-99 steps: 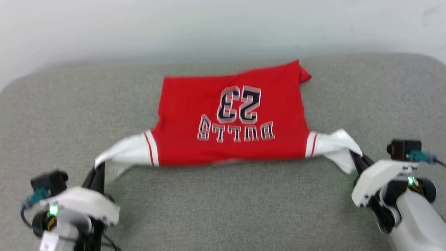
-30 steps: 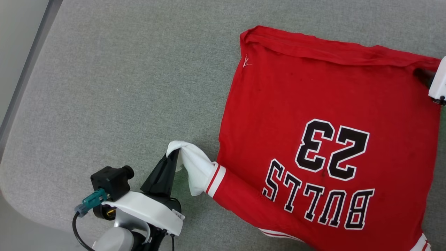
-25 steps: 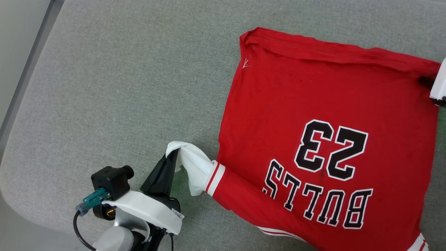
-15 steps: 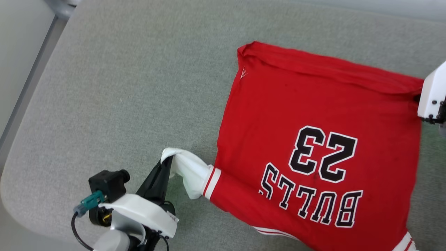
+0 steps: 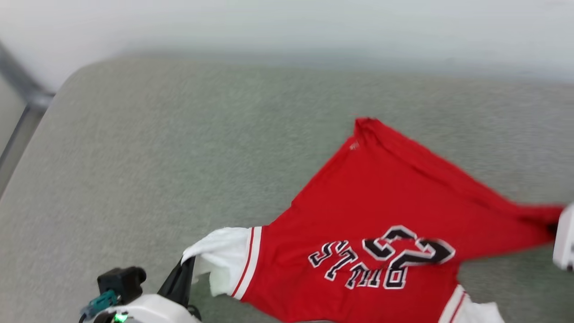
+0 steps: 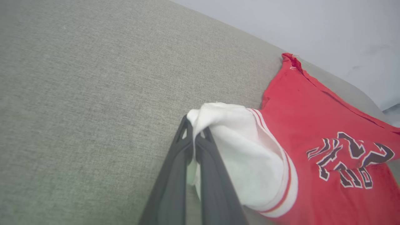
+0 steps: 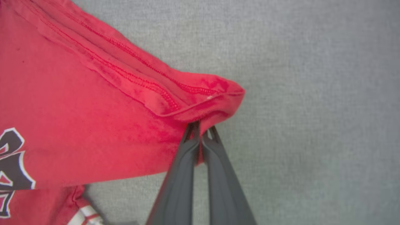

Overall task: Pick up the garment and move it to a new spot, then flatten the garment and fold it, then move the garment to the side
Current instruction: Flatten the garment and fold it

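On the right half of the grey fabric-covered counter (image 5: 134, 157), the garment (image 5: 381, 193) is stretched between the two claws as a slanted, roughly triangular red sheet. Its far corner (image 5: 364, 124) points toward the pale wall (image 5: 287, 22). The black, white-outlined lettering and number (image 5: 381, 258) are bunched and creased near the front edge, so they cannot be read cleanly. The head view is blurred, and how much of the cloth is off the counter cannot be told.

A white short sleeve (image 6: 240, 150) with red-and-white striped trim (image 6: 289, 181) sticks out on the robot's left. A second white sleeve (image 5: 475, 312) shows at the bottom edge of the head view. In the right wrist view the red hem (image 7: 140, 79) is a doubled band with stitching, ending in a rumpled corner (image 7: 225, 90).

The left claw (image 6: 194, 129) is pinched tight on the outer edge of the white sleeve, with cloth folded over its fingertips and no gap between its dark fingers (image 6: 170, 190). The right claw (image 7: 201, 131) is closed just as tightly on the red hem corner, which drapes over its tips. In the head view its white housing (image 5: 565, 242) sits at the far right edge, touching the red cloth. Bare grey fabric lies around both claws.
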Controlling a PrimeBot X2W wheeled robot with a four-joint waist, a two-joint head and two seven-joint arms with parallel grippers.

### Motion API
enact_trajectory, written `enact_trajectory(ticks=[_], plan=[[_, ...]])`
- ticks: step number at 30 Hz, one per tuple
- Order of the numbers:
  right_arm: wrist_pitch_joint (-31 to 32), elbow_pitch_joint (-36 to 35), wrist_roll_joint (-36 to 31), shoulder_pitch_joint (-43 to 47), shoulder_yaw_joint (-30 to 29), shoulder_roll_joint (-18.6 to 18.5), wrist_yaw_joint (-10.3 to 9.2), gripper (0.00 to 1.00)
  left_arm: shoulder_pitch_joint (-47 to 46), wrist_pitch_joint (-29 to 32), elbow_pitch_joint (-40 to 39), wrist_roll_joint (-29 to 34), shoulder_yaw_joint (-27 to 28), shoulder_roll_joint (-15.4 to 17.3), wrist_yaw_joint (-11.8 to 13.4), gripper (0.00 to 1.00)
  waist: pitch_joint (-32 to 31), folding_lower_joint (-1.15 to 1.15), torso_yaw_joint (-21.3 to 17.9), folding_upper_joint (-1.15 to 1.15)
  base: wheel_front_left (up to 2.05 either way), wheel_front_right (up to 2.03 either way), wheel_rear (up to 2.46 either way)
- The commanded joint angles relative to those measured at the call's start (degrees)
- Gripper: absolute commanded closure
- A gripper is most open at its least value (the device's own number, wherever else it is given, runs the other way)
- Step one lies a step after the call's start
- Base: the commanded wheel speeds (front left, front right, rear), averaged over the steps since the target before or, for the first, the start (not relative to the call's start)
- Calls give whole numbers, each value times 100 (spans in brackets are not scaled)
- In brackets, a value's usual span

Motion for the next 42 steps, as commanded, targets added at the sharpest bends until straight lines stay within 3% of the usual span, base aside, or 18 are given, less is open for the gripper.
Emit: enact_trajectory(ticks=[1, 8, 15, 16, 17, 18, 23, 29, 33, 38, 42], plan=[[33, -271, 25, 381, -92, 125, -4, 100, 120, 21, -32, -20, 33, 51, 43, 100, -362, 0, -375, 0, 0, 0, 0], [317, -1669, 0, 2244, -580, 918, -4, 100, 468, 182, -102, -118, 68, 201, 206, 100, -679, 0, -792, 0, 0, 0, 0], [430, -2112, 10, 3435, -423, 1621, -4, 100, 574, 319, -191, -153, 67, 298, 300, 100, -735, 0, -1025, 0, 0, 0, 0], [387, -2103, -1, 3512, -351, 1647, -4, 78, 559, 334, -199, -155, 70, 308, 307, 100, -725, 0, -1043, 0, 0, 0, 0], [291, -2095, 22, 3548, -298, 1682, -4, 65, 539, 353, -204, -159, 70, 315, 315, 100, -714, 0, -1059, 0, 0, 0, 0], [110, -2111, 62, 3526, -262, 1708, -4, 0, 524, 354, -214, -162, 72, 317, 322, 100, -708, 0, -1078, 0, 0, 0, 0], [-816, -2083, 85, 3354, -135, 1745, -4, 0, 478, 391, -243, -159, 53, 323, 326, 100, -688, 0, -1103, 0, 0, 0, 0], [-2832, -1857, 95, 2938, -75, 1738, -3, 0, 393, 376, -289, -130, 41, 325, 321, 100, -653, 0, -1044, 0, 0, 0, 0], [-3804, -1441, 49, 2483, 131, 1542, -3, 0, 234, 369, -356, -76, 20, 339, 281, 100, -503, 0, -932, 0, 0, 0, 0], [-4318, -745, 51, 1689, 424, 1280, -3, 0, -22, 353, -388, 8, -27, 292, 206, 100, -288, 0, -755, 0, 0, 0, 0], [-4150, -268, 187, 913, 818, 1030, -4, 0, -265, 322, -389, 67, -108, 215, 144, 100, -41, 0, -581, 0, 0, 0, 0]])
